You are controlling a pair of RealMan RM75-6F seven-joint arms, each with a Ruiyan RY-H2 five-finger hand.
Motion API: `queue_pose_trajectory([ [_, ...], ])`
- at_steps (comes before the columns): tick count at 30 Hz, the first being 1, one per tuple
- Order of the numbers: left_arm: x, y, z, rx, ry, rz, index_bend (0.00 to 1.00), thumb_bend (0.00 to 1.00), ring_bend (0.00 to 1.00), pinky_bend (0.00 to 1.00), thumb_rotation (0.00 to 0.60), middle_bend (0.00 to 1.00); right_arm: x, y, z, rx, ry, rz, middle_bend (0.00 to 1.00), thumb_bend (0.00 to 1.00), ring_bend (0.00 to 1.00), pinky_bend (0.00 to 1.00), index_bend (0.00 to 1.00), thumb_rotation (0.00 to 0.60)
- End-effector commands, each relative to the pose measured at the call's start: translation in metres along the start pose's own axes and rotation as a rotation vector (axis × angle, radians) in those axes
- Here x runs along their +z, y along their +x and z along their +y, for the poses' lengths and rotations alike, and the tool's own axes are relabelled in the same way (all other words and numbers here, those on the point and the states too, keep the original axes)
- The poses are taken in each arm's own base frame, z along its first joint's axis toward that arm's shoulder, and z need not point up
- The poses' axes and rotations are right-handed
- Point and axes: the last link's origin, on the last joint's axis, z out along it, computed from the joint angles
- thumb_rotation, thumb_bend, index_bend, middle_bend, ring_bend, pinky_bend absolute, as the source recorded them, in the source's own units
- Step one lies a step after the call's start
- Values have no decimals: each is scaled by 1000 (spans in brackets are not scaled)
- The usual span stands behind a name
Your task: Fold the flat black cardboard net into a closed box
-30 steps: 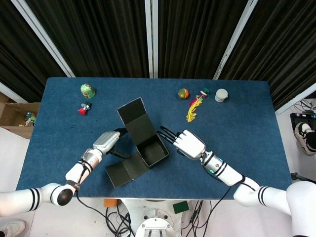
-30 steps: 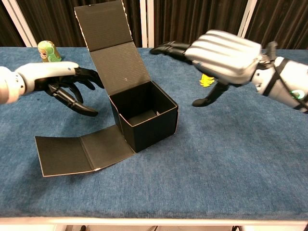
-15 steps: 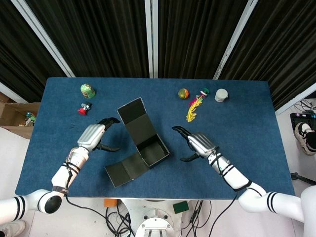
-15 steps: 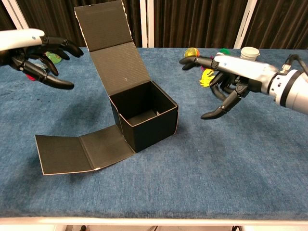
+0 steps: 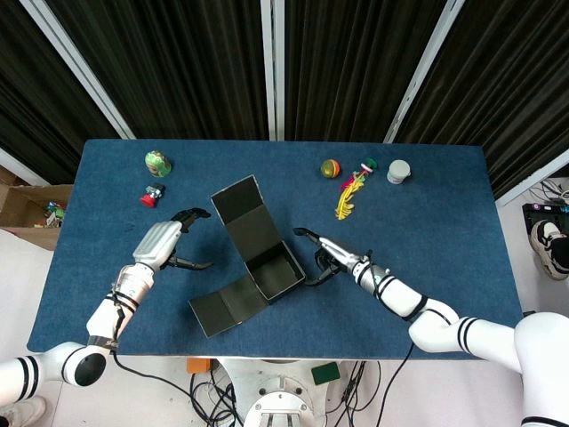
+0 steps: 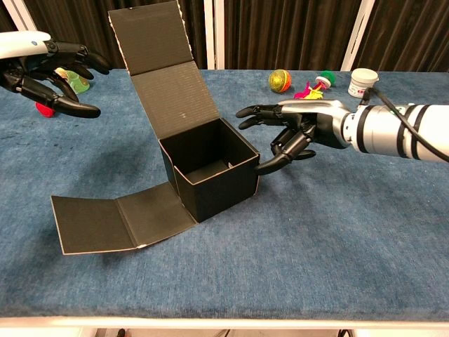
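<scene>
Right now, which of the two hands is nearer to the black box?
The right hand, fingers spread just beside the box. The left hand hovers far off.

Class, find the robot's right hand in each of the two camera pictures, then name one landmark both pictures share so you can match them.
Head view: the right hand is just right of centre, open, beside the black box.
Chest view: the right hand is right of centre, at mid height, fingers reaching toward the box's right wall.
Shared landmark: the upright lid flap.

I see a matte black cardboard box [image 6: 210, 172] on my blue bench [image 6: 337, 232]. My right robot hand [image 6: 291, 133] has black fingers and a silver back.
</scene>
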Motion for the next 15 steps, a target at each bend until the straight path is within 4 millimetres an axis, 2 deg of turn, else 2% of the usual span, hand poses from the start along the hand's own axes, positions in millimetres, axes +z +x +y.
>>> queue_pose_trajectory([
  [1,-1,0,-1,-3,2,-2,172,0,125,326,441,126,9,-5,-3,7,19,-25,66,0,711,1000,0,600],
  [11,-6,3,-3,-10,3,8,172,0,125,326,442,126,31,-24,-7,17,69,-67,125,0,716,1000,5,600],
  [14,-8,3,-4,-9,3,17,173,0,125,326,442,126,38,-33,-12,59,108,-43,189,3,735,1000,87,600],
  [15,-9,3,-4,-11,3,21,174,0,125,327,441,126,40,-35,-13,75,123,-26,232,25,749,1000,154,600],
])
